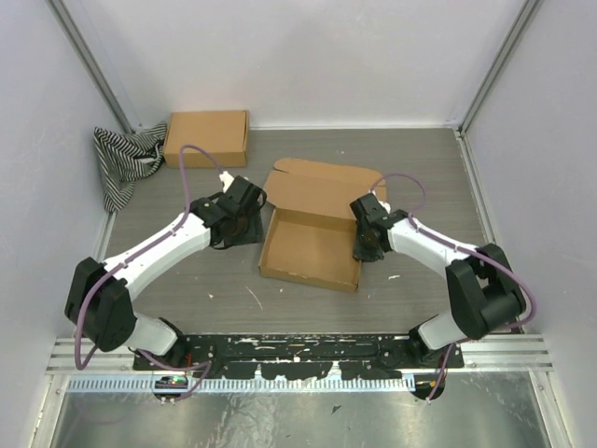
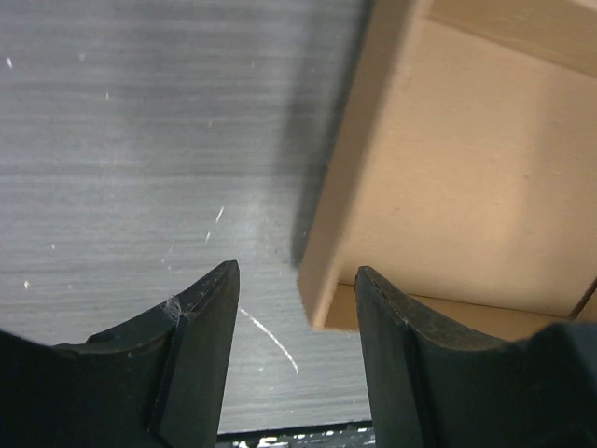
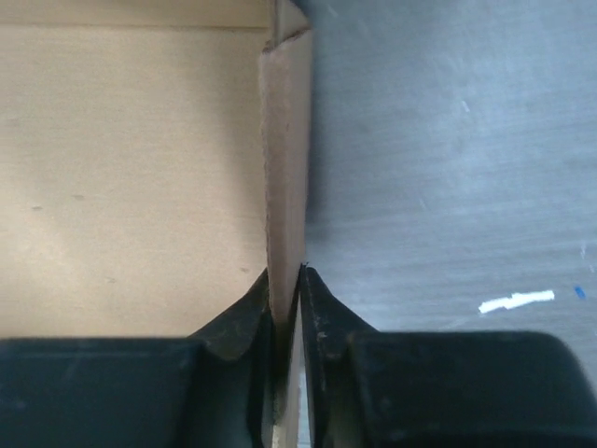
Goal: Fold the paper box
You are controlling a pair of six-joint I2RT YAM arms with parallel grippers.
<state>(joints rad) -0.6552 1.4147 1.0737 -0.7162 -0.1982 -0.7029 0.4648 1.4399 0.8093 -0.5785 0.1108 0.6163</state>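
Top external, grey table point(image 1: 420, 173), pale walls point(image 1: 298, 56), paper box point(image 1: 312, 243) central

Paper box point(image 1: 312, 245): plain brown corrugated cardboard, matt, w/ a rough cut edge in the right wrist view. Worktop point(image 1: 438, 159): grey wood-grain laminate, matt, finely scratched & flecked w/ white. Jaws: black matt plastic, faintly textured. Left arm point(image 1: 159, 250) & right arm point(image 1: 424, 245): smooth white plastic shells, slight sheen, black joints. Cloth point(image 1: 121, 159): soft fabric, b&w stripes. Second box point(image 1: 207, 137): same matt cardboard. Front rail point(image 1: 536, 355): ribbed pale metal.
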